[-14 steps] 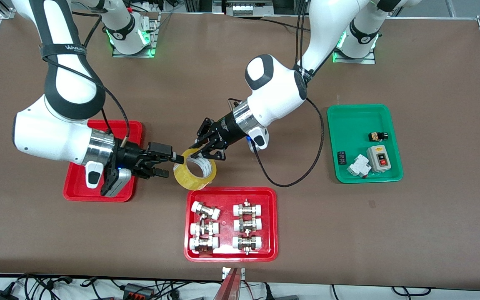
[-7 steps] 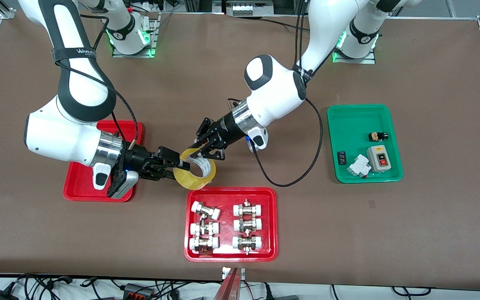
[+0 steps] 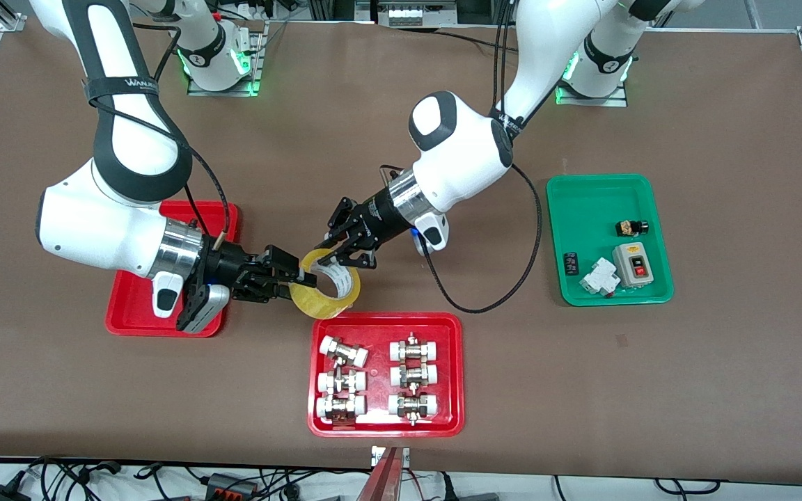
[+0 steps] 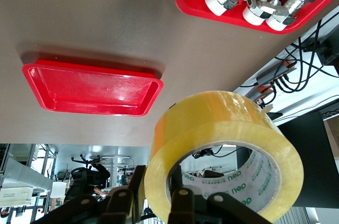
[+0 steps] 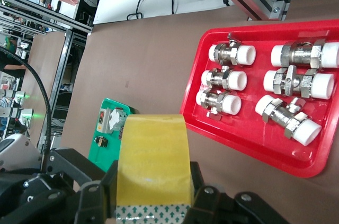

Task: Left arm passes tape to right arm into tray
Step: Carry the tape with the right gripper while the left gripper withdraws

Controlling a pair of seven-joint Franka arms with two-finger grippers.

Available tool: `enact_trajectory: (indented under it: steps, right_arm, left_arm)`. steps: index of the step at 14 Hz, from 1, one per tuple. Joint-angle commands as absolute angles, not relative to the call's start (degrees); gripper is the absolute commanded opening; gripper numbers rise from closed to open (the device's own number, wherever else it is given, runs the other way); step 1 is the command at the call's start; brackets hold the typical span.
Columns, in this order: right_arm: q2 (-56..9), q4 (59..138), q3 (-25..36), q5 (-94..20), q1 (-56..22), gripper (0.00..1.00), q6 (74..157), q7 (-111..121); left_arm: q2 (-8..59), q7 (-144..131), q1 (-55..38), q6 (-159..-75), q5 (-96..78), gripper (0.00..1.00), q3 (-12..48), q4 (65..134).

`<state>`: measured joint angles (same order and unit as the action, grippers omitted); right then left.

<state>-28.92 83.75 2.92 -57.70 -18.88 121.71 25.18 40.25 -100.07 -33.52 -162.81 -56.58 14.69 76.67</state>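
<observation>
The yellow tape (image 3: 322, 298) hangs in the air over bare table between the two red trays, held from both sides. My left gripper (image 3: 342, 258), on the mostly white arm, is shut on the roll's wall, one finger inside the ring and one outside (image 4: 159, 192). My right gripper (image 3: 301, 278), on the black-panelled arm, is shut across the roll's width (image 5: 153, 181). The tape (image 4: 222, 123) fills the left wrist view, and its yellow band (image 5: 153, 155) the right wrist view. The plain red tray (image 3: 129, 309) lies under the right arm's wrist, with nothing seen in it (image 4: 95, 86).
A red tray (image 3: 455, 376) with several white-capped metal fittings lies nearer to the front camera than the tape. A green tray (image 3: 585, 216) with switches and small parts sits toward the left arm's end. A black cable (image 3: 484, 303) loops on the table beside the left arm.
My right gripper moved in a little to the tape and shut on it. The left arm and the tape stayed in place.
</observation>
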Motion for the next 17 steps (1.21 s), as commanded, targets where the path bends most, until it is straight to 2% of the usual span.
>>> enact_trajectory:
  steps: [1, 2, 5, 7, 10, 12, 17]
  right_arm:
    - [-29.5, 82.1, 3.1, -58.7, -19.1, 0.0, 122.0, 25.0]
    - [-29.4, 81.8, 3.1, -58.7, -19.1, 0.0, 121.9, 25.0]
    - [-29.3, 81.8, 3.3, -58.6, -18.3, 0.0, 121.2, 25.0]
    - [-28.7, 82.3, 3.7, -58.2, -15.4, 0.0, 115.3, 25.0]
    - [-28.7, 82.4, 3.7, -55.0, -7.7, 0.0, 103.8, 26.4]
    - [-29.3, 83.2, 3.7, -52.0, -1.8, 0.0, 97.2, 31.7]
    - [-34.5, 87.3, 3.7, -44.2, 9.8, 0.0, 91.1, 50.1]
  left_arm:
    - [40.0, -99.4, -33.1, -162.6, -57.4, 0.71, 13.2, 76.2]
    - [39.3, -99.3, -32.9, -162.5, -55.9, 1.0, 12.0, 76.2]
    - [36.8, -98.5, -29.8, -158.9, -45.3, 1.0, 9.8, 77.3]
    - [35.9, -98.1, -26.0, -153.6, -35.7, 1.0, 9.8, 77.0]
    - [31.7, -93.8, -18.5, -135.8, -22.4, 1.0, 10.9, 76.4]
    - [29.5, -79.9, -14.1, -125.8, -22.0, 1.0, 11.3, 76.3]
    - [24.7, -52.7, -5.5, -98.5, -21.2, 1.0, 10.3, 73.8]
